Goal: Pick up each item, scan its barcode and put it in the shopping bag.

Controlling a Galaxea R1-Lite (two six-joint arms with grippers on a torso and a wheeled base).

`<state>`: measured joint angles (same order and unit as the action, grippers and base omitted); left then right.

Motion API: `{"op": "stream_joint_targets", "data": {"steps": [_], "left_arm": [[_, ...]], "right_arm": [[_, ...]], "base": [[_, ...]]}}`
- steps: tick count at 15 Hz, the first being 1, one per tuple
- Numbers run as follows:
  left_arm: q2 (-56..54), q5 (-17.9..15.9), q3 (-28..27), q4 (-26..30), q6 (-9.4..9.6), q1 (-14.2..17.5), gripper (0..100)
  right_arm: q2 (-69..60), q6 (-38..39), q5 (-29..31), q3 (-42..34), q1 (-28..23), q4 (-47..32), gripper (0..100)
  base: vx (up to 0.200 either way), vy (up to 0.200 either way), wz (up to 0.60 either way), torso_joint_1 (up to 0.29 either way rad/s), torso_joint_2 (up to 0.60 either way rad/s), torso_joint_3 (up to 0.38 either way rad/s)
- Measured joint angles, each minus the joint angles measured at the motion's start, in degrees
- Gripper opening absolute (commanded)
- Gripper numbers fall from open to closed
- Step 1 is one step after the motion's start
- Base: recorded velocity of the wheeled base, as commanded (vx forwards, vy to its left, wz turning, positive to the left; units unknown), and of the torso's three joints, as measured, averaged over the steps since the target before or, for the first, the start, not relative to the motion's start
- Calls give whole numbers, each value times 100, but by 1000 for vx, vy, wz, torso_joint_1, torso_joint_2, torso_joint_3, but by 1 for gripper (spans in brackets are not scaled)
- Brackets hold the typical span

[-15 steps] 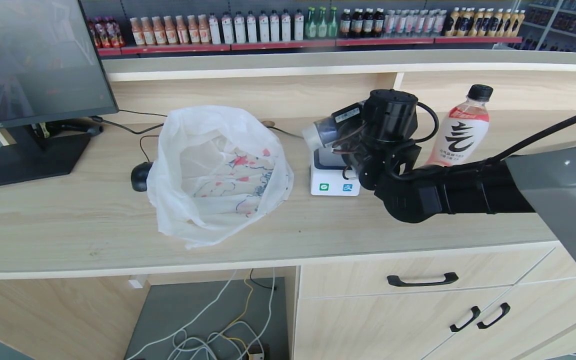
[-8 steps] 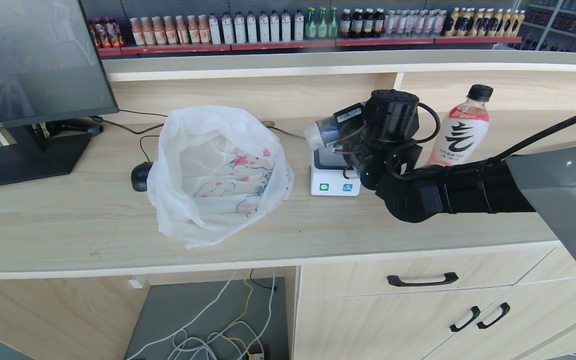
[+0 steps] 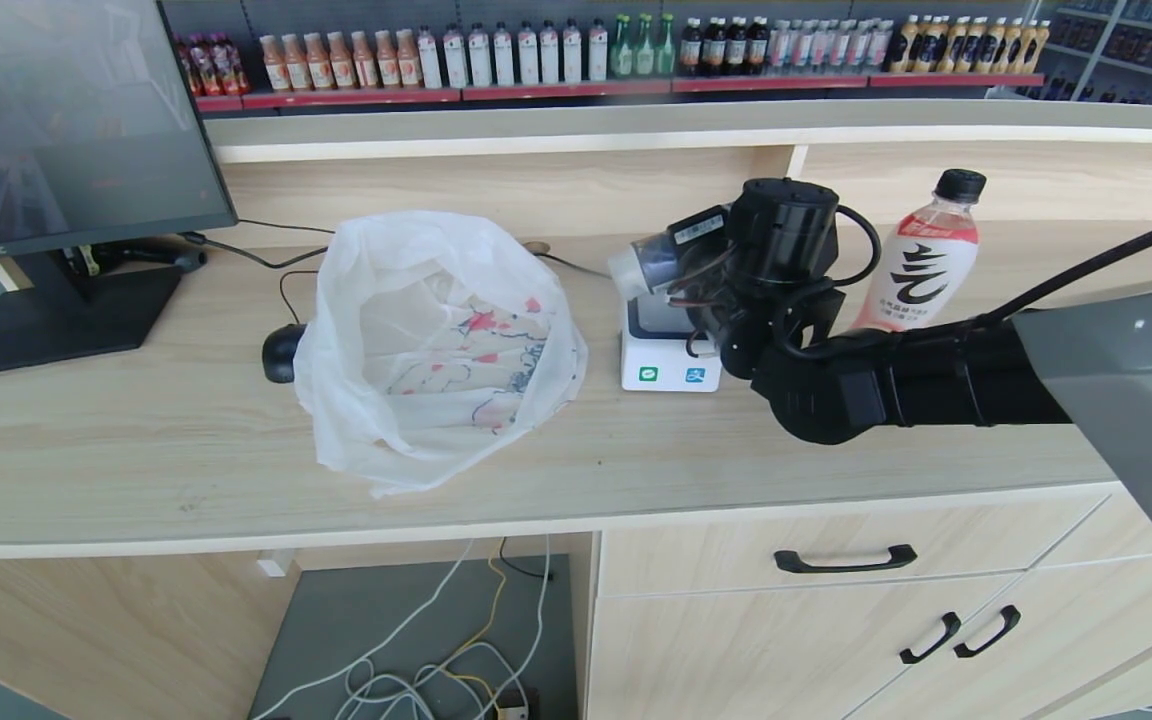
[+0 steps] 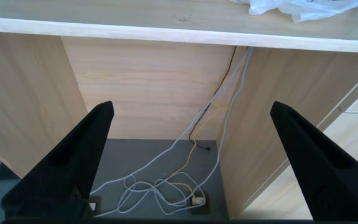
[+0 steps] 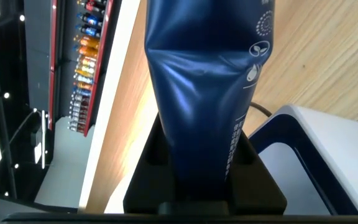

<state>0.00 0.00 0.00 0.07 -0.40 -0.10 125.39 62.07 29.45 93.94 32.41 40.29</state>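
The right pincer (image 5: 204, 158) is pinching a glossy, crinkled dark-blue squeeze tube (image 5: 204, 74) between its black fingers, holding it close by the boxy white scanner (image 3: 664, 362) with its sloping dark window, just right of centre in the head view. At centre left, a thin, crumpled white plastic shopping bag (image 3: 436, 340) is sitting open-mouthed on the pale wood-grain tabletop (image 3: 136, 440). A pink, black-capped bottle (image 3: 921, 255) is standing upright at upper right. The left pincer (image 4: 188, 155) is hanging below the tabletop's edge, its wedge-shaped fingers spread wide.
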Motion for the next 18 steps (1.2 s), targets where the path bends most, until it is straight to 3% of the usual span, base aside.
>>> {"op": "stream_joint_targets", "data": {"steps": [18], "left_arm": [[0,0,0,0,-2,0,100]], "right_arm": [[-712,-386,0,168,189,7,0]], "base": [[0,0,0,0,0,0]]}}
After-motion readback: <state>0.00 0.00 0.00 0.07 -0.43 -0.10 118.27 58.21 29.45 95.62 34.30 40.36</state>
